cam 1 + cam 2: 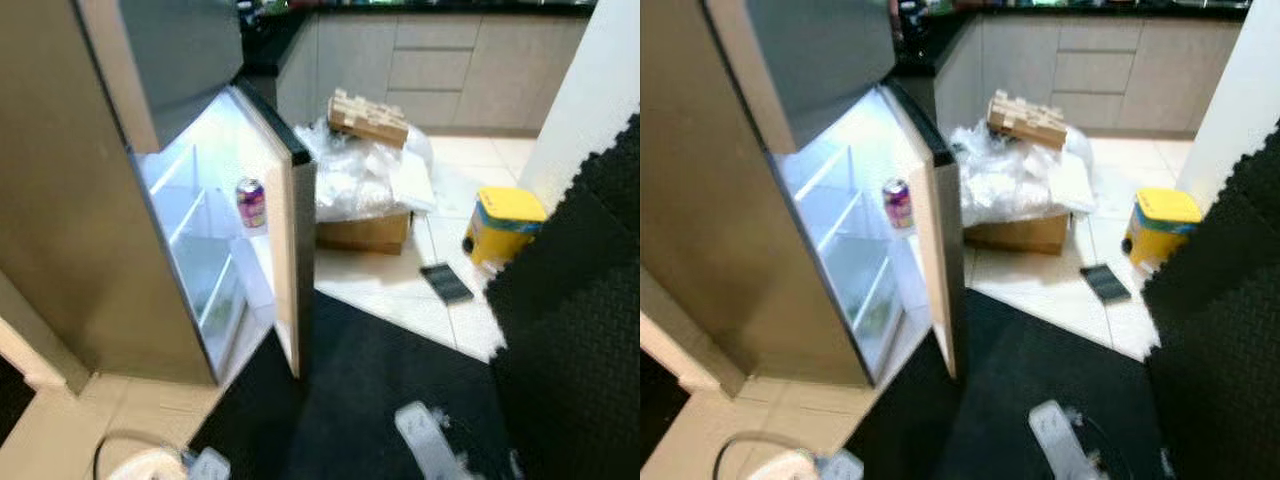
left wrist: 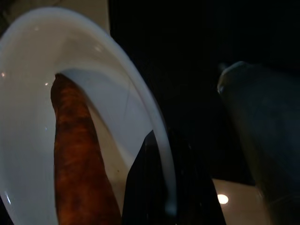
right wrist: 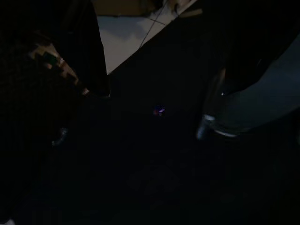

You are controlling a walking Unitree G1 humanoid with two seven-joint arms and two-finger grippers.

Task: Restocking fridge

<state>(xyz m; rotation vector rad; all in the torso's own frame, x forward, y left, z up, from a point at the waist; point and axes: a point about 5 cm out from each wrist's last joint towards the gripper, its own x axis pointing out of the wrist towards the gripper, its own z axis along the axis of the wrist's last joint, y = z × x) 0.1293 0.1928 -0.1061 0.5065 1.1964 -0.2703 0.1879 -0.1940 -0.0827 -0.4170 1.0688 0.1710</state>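
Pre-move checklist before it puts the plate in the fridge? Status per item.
1. Fridge door open: ok, it stands wide open and the interior is lit.
2. Shelf space: ok, only a can sits on the shelf, with bare shelf beside it.
3. Left gripper grip on the white plate: ok, a finger sits over the rim.
4. Carrot on the plate: ok, it lies inside the rim.
5. Right gripper free: ok, the right wrist view shows nothing between its fingers.
6. Path to the fridge: ok, black mat ahead looks unobstructed; cardboard box sits behind the door.
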